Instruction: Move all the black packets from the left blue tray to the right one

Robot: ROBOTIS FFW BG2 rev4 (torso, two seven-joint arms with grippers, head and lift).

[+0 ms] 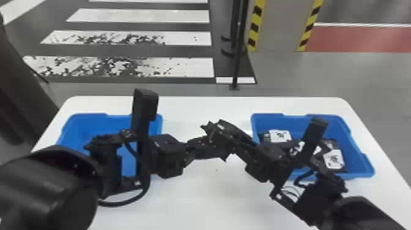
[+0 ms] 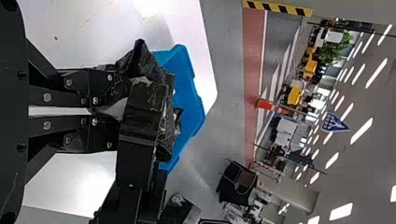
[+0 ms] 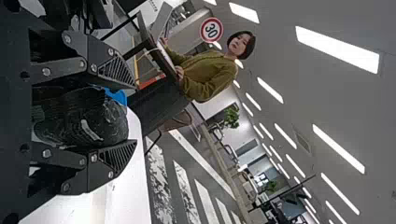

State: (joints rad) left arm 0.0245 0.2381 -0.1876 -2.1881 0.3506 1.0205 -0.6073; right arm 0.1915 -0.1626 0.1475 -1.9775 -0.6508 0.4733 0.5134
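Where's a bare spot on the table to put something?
The white table is bare at the front, between left arm and right arm, and along the back, between left tray and right tray. It's crowded in the middle, where left gripper and right gripper meet at a black packet.

The left arm (image 1: 46, 186) comes in behind its claw, with the wrist (image 1: 168, 156) bent across so the left claw (image 1: 211, 149) points toward the right claw (image 1: 214, 130). The right arm (image 1: 361, 212) rises behind its own claw, which slants inward; the two claws cross just in front of each other's wrists. In its wrist view, the left claw (image 2: 119, 112) has its fingers drawn close together. The right claw (image 3: 133, 115) has its fingers spread apart, roughly level with one another.
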